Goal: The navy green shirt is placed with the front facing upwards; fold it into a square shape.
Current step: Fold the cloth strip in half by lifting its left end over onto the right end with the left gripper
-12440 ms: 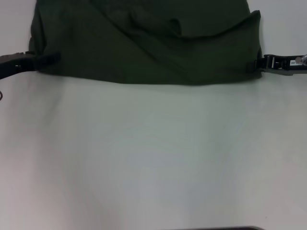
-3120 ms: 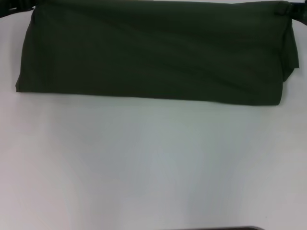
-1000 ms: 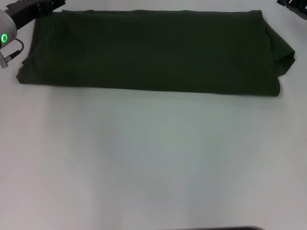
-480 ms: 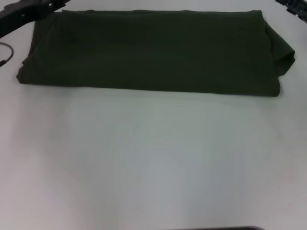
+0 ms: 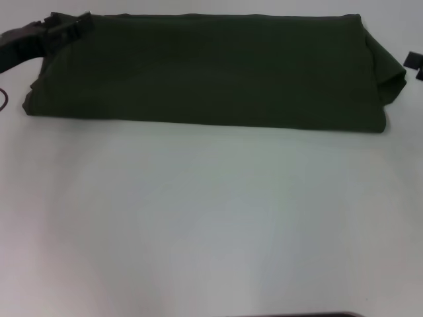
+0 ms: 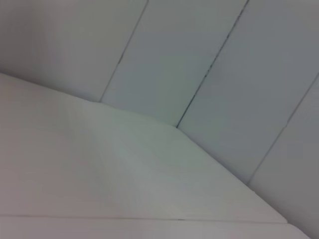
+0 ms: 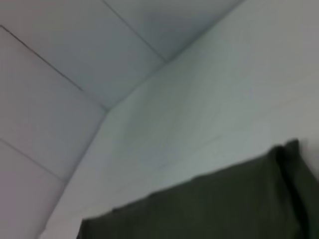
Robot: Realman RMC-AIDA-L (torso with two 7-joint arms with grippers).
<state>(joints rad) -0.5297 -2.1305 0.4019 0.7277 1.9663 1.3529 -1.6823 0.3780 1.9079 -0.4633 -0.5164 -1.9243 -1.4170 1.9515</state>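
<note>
Head view: the dark olive-green cotton shirt (image 5: pixel 205 69) lies as a long flat band across the far part of the white table (image 5: pixel 211 224), folded over on itself, no lettering showing.
Change since a second ago: the cloth has kept its outline, so the fold has settled; what moved is the arms. The black left gripper (image 5: pixel 63 30) has shifted nearer over the far left corner, and the right gripper (image 5: pixel 413 65) has come nearer from the far right to just beside the bunched right end.
Meaning for the task: judged from this, the lengthwise fold is done and the band is not yet a square; both ends still need bringing inward.
Left gripper state: at the shirt's far left corner, overlapping its edge; whether its fingers are parted or closed on cloth cannot be told.
Right gripper state: only a black tip shows at the picture's edge, apart from the cloth; opening cannot be told.
Edges: near edge straight and clean; left end slightly slanted; right end puffed, with a loose fold sticking out.
Open room: broad bare table lies on the near side of the band.
Right wrist view: the shirt's edge against pale table and wall panels (image 7: pixel 65 55).
</note>
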